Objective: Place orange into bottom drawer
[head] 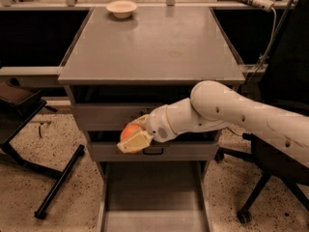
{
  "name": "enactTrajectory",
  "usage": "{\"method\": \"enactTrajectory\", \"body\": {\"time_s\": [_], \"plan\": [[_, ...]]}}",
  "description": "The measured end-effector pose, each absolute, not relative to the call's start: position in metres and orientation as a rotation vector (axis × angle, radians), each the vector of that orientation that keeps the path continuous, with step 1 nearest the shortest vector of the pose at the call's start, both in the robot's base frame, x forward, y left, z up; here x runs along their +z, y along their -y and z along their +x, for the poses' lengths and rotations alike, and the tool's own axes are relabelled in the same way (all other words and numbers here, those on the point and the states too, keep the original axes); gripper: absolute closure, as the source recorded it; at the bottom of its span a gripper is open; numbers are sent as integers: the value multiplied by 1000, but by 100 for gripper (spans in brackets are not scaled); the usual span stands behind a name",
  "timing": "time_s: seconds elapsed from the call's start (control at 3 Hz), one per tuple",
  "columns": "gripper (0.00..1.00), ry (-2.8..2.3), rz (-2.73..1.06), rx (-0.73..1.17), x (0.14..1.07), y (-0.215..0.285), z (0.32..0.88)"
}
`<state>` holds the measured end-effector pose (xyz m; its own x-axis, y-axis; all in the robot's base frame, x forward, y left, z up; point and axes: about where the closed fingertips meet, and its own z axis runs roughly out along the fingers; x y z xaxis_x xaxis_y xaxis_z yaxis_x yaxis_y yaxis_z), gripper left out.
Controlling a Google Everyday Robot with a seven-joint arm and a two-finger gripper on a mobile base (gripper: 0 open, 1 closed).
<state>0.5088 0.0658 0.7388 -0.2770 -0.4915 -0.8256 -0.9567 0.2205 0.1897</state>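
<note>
My gripper (133,137) is shut on the orange (129,131), a small round orange fruit held between pale fingers (136,143). It hangs in front of the middle drawer front (183,151), left of centre, above the pulled-out bottom drawer (154,197). That drawer is a wide flat grey tray with low side walls, open towards me. My white arm (241,112) reaches in from the right.
A shallow white bowl (121,7) stands at the back left of the grey cabinet top (154,42). The upper drawer front (106,116) is closed. A black chair base (256,197) stands at the right, a black stand leg (60,180) at the left.
</note>
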Motion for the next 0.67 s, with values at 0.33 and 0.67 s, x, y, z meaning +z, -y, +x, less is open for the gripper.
{"method": "enactTrajectory", "body": {"time_s": [0.33, 0.67], "plan": [[100, -1916, -1273, 951, 705, -65, 498], [100, -2018, -1177, 999, 627, -74, 455]]}}
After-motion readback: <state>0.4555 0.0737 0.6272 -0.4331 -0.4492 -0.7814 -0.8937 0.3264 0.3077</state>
